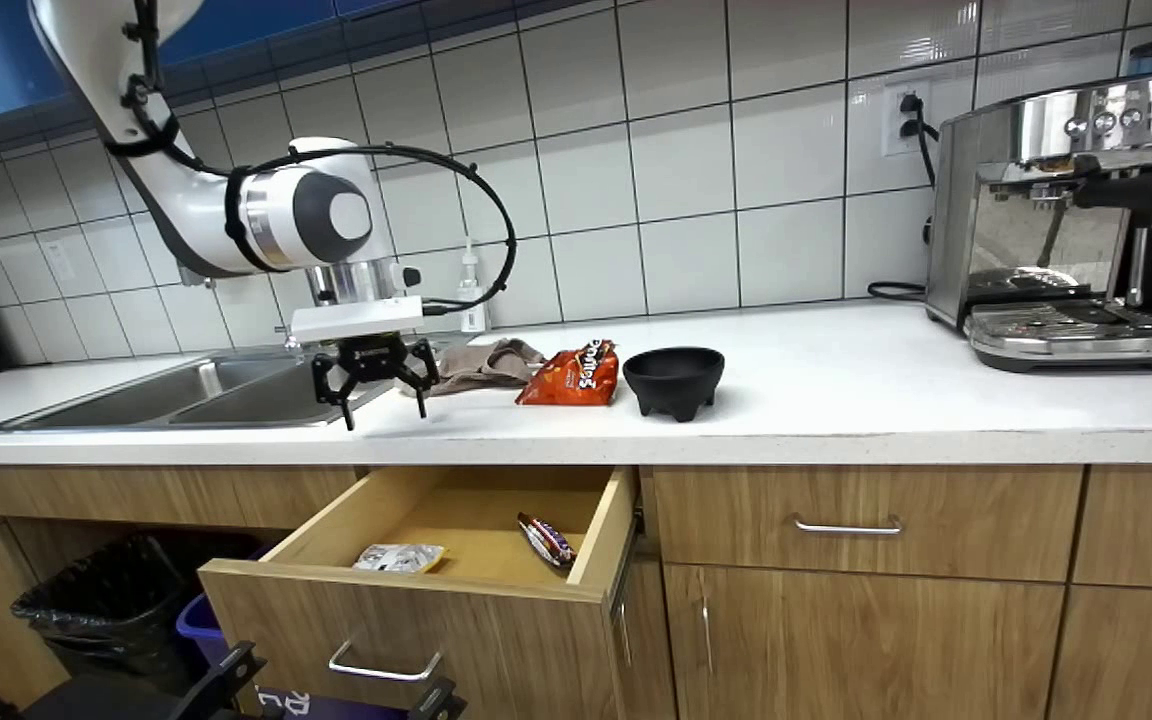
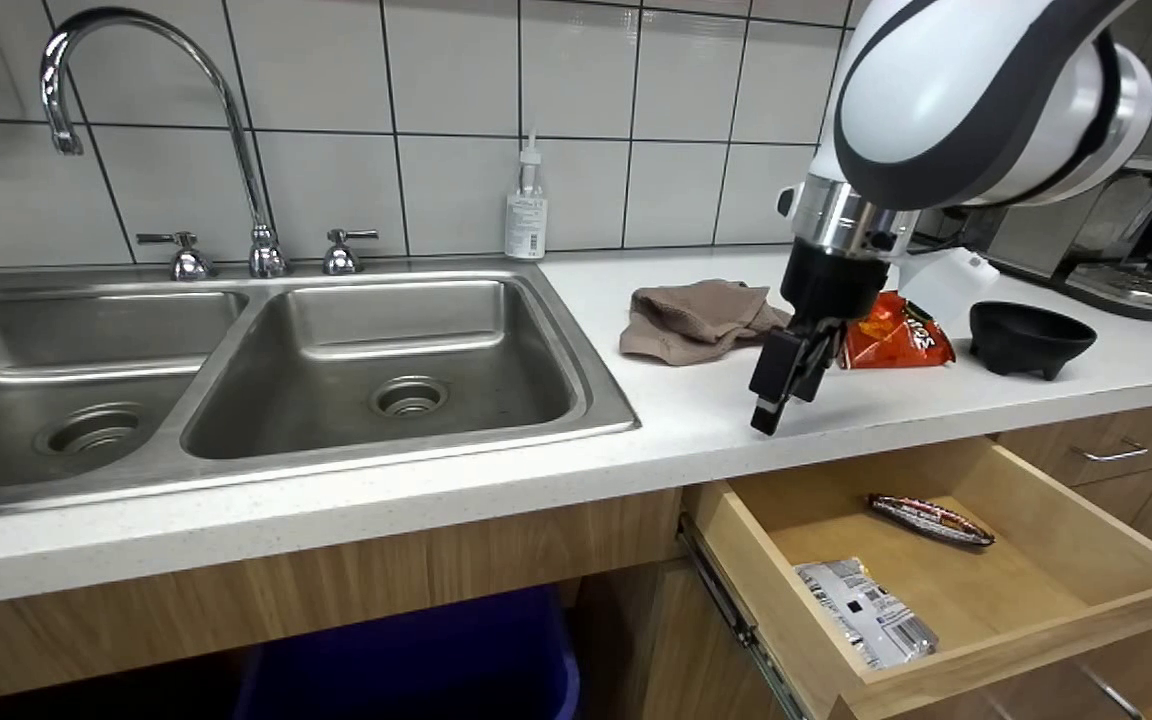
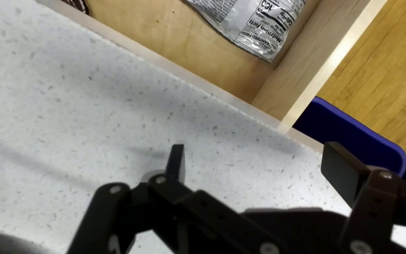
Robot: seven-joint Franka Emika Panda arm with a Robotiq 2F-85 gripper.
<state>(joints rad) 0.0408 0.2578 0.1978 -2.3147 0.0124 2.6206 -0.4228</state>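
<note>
We see the robot's black fingers [image 3: 342, 173] spread wide apart above the white table [image 1: 936, 400], near its front edge. Near them on the table sit a crumpled brown cloth [image 2: 691, 322], just beside the sink [image 2: 604, 407], then a red bag of chips [image 1: 568, 378] and a black bowl [image 1: 674, 378]. Below the table's edge, an open drawer [image 1: 496, 620] holds a silver packet [image 2: 868, 612] at its left, as we face it, and a dark wrapped bar [image 2: 931, 520] towards its right.
</note>
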